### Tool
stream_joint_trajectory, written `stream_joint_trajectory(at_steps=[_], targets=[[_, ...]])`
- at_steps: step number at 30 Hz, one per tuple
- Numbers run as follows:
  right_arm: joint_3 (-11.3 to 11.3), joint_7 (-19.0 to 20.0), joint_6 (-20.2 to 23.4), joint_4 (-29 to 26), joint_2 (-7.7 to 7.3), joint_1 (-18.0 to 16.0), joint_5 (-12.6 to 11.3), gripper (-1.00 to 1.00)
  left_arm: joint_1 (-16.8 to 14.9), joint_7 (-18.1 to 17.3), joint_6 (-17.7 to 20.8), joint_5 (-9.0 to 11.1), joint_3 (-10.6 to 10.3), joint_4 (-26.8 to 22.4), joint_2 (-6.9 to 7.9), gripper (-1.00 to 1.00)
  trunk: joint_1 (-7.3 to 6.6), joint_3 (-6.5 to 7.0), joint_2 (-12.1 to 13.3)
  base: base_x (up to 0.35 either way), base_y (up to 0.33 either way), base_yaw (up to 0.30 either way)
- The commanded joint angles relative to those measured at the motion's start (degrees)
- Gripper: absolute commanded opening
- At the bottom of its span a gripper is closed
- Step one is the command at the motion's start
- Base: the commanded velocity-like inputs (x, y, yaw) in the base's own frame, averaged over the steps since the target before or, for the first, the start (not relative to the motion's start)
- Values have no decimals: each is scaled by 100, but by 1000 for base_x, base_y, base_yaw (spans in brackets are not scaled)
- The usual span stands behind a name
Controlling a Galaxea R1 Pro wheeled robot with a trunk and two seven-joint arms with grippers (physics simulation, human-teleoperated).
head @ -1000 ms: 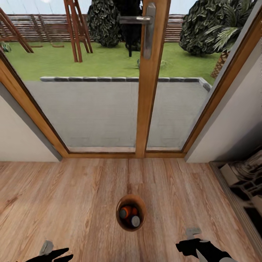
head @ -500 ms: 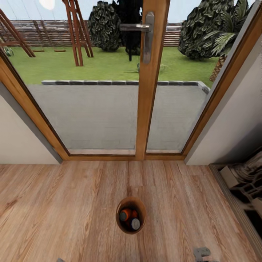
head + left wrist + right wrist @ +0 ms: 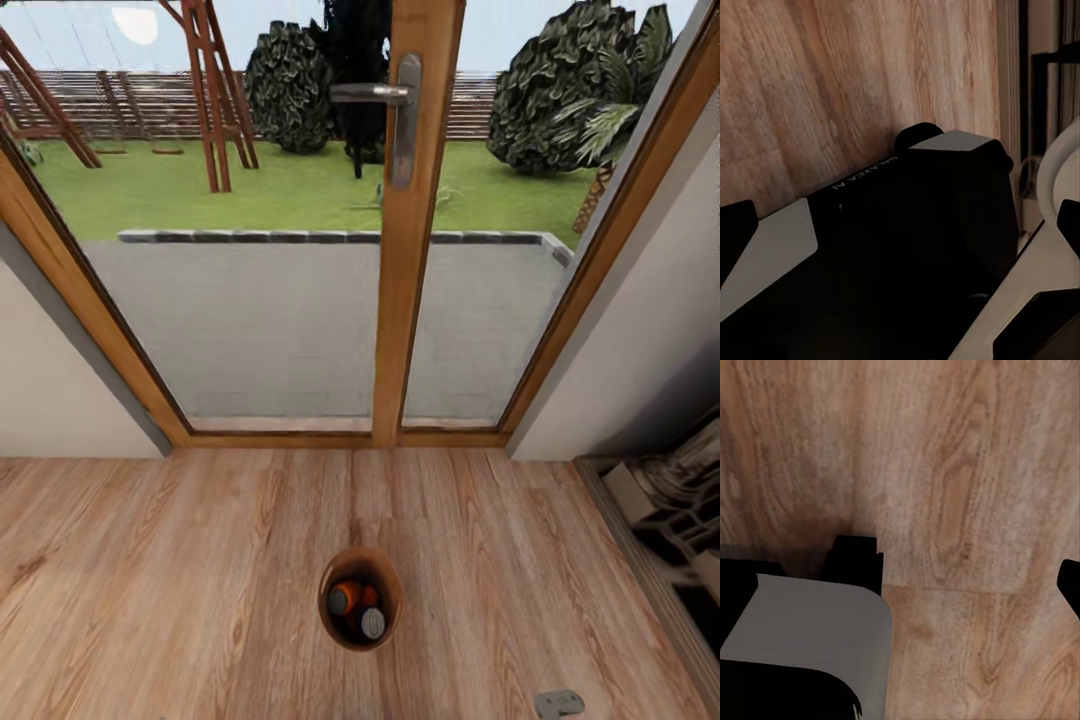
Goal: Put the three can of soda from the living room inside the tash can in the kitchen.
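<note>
the tash can (image 3: 360, 640) stands on the wood floor (image 3: 180, 580) just in front of the glass door (image 3: 405, 250), with cans of soda (image 3: 346, 598) inside, two grey ends showing. whether the left gripper (image 3: 900, 300) and right gripper (image 3: 945, 607) are spread or closed cannot be told.

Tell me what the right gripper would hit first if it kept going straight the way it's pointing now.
Probably the wood floor. The right wrist view looks along the right gripper at bare planks, with nothing between its fingers, though depth is hard to judge.
</note>
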Motion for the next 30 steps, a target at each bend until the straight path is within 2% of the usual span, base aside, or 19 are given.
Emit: stream_joint_trajectory(at_steps=[1, 30], targets=[[0, 0, 0, 0, 0, 8, 0, 100, 0, 0, 0, 0, -2, 0, 0, 100, 0, 10, 0, 0, 0, 0], [0, -4, 0, 35, 7, 30, 0, 100, 1, 9, 0, -1, 2, 0, -1, 100, 0, 286, 0, 0, 0, 0]])
